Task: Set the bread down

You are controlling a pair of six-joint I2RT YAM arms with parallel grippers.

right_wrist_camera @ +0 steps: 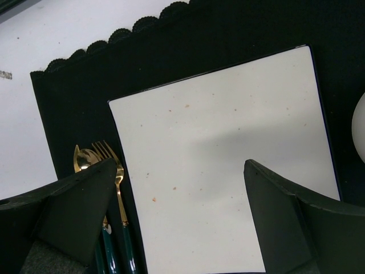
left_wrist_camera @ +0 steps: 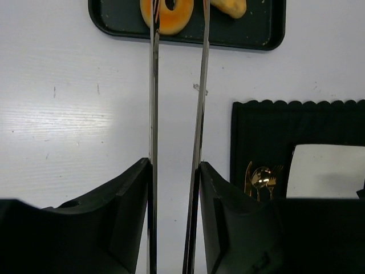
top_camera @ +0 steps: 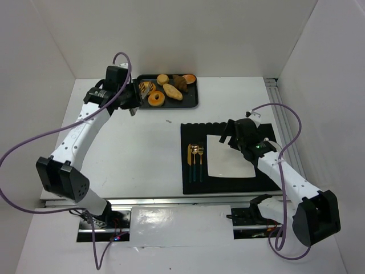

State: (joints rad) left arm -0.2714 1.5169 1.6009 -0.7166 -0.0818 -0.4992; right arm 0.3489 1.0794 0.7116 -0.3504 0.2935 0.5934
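Several breads lie in a black tray [top_camera: 194,101] at the back: a glazed doughnut [top_camera: 155,98], a long roll [top_camera: 172,91], a round bun [top_camera: 163,79] and a dark loaf [top_camera: 180,83]. My left gripper [top_camera: 134,95] is shut on metal tongs [left_wrist_camera: 153,85] at the tray's left end. In the left wrist view the tong blades run up over the doughnut [left_wrist_camera: 171,14], beside the roll [left_wrist_camera: 231,5]; their tips are out of view. My right gripper [top_camera: 231,133] is open and empty, hovering over the white square plate [top_camera: 228,160], which also shows in the right wrist view [right_wrist_camera: 228,148].
The plate lies on a black scalloped placemat [top_camera: 191,185]. A gold knife, spoon and fork with green handles [top_camera: 195,161] lie on the mat left of the plate. A metal rail [top_camera: 279,111] runs along the table's right side. White walls enclose the table.
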